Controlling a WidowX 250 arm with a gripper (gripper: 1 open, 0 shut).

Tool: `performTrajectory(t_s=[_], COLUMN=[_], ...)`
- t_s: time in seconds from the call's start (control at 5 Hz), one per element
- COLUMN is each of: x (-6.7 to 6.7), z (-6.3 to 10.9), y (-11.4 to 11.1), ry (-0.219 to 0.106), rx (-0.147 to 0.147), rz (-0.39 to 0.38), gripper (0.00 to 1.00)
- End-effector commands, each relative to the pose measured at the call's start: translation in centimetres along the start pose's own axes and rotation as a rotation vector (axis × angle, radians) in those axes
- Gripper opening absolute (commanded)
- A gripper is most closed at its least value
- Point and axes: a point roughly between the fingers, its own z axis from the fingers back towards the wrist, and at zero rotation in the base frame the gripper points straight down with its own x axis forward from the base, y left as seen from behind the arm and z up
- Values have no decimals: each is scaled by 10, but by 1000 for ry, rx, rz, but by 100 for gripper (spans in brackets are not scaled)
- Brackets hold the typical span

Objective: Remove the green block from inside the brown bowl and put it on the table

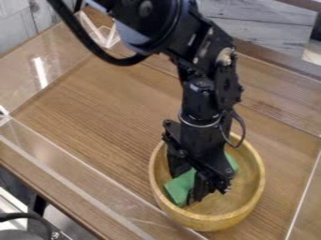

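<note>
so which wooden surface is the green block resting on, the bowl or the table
The brown bowl: the green block lies inside its rim, under the gripper, not out on the flat table.
</note>
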Motion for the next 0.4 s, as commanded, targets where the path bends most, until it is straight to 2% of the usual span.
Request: performTrajectory(t_s=[0.0, 0.2], x=[4, 1], z=[14, 19], y=[2, 2], ry=[-23, -6], rx=[-17, -35], rz=[23, 40], gripper=[0, 0])
